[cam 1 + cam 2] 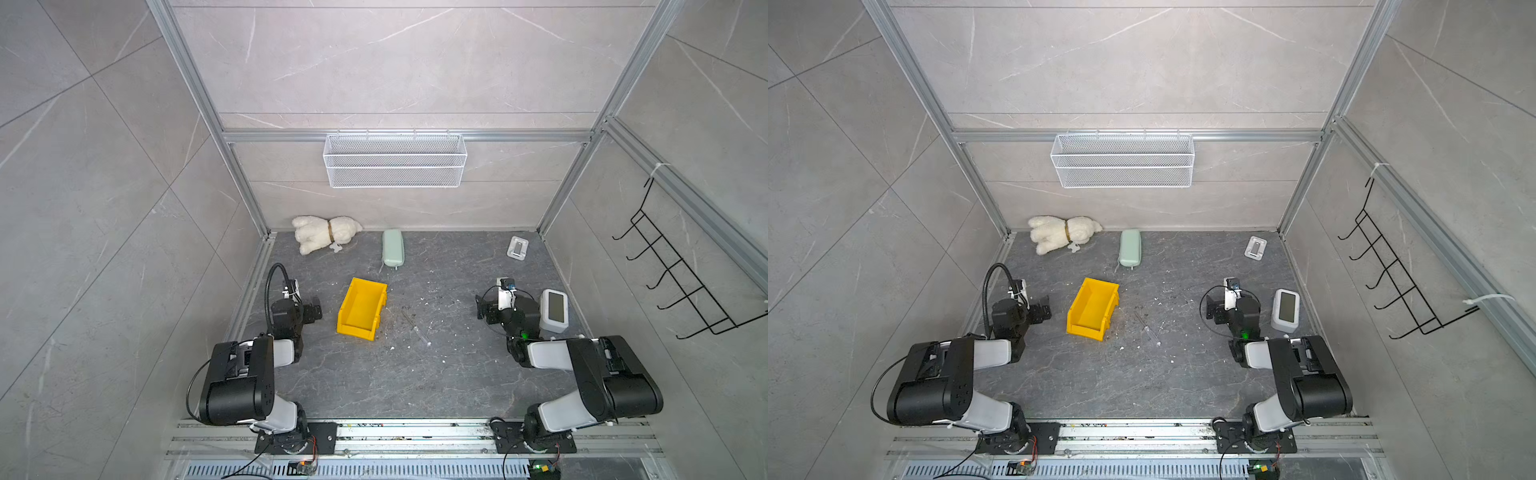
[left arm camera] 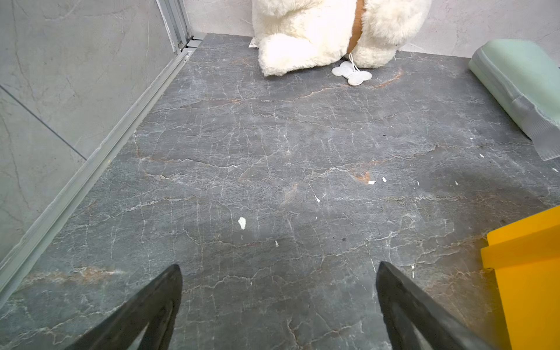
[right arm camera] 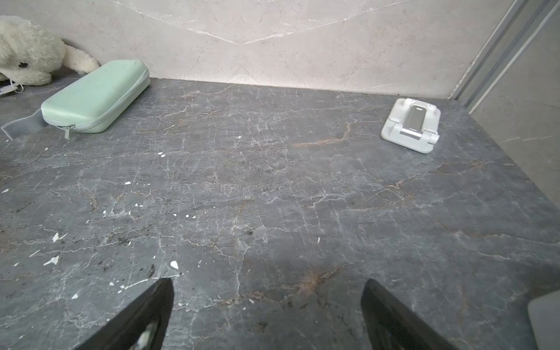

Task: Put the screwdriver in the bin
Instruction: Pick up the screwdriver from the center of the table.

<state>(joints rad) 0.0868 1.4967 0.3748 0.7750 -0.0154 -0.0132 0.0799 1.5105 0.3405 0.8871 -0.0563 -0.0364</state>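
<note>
Screwdriver [image 1: 415, 328] lies on the counter [image 1: 415, 382] beside the bin [image 1: 361, 309]; both tools, left [image 2: 278, 306] and right [image 3: 266, 315], gape empty, so we judge reaching comes next.

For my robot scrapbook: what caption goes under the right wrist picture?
Open right gripper above the dark table, facing a green case and white stand.
</note>
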